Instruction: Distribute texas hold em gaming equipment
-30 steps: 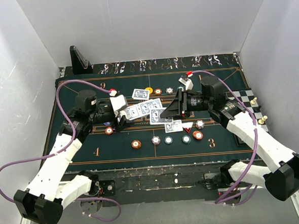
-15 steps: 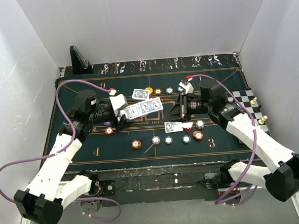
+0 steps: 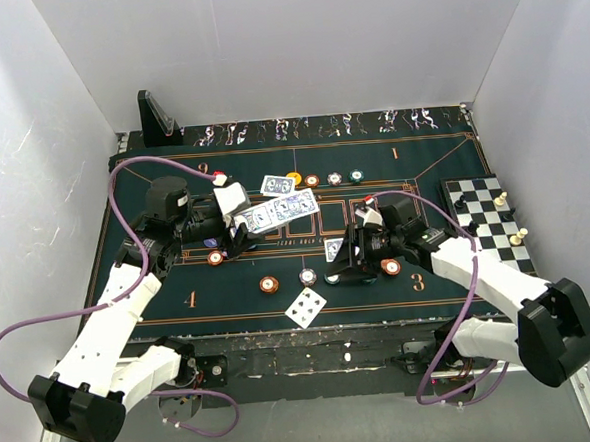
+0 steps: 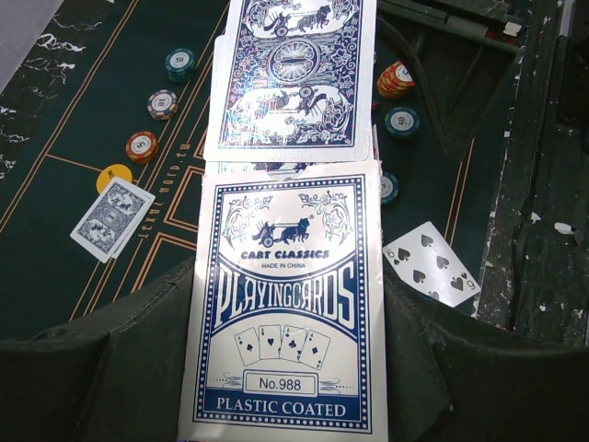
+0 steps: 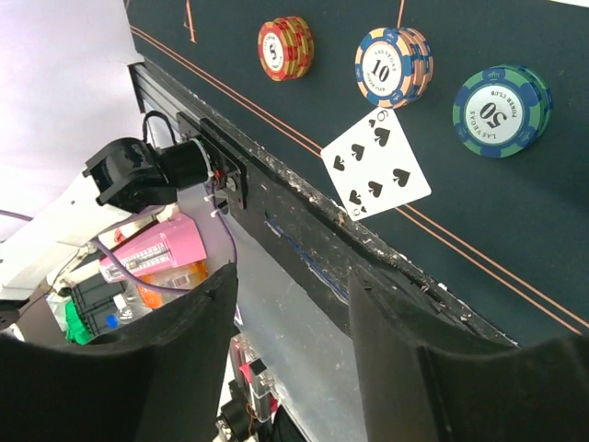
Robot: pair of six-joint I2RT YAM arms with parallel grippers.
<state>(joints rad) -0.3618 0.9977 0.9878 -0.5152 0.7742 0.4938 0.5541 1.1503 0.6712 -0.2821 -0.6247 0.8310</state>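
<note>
White-shelled left arm (image 3: 111,327), 8 o'clock, and right arm (image 3: 484,275), 4 o'clock: black joints, looping purple cables (image 3: 55,316), dark left gripper (image 4: 285,313) and right gripper (image 5: 290,304).

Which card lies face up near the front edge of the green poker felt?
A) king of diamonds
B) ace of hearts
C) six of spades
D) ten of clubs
C: the face-up card carries black spade pips, and a 6 is printed in its corner.

Green felt table (image 3: 205,299) carries poker chips (image 3: 269,284), cards (image 3: 306,306), chessboard (image 3: 485,211) and black stand (image 3: 157,120).
</note>
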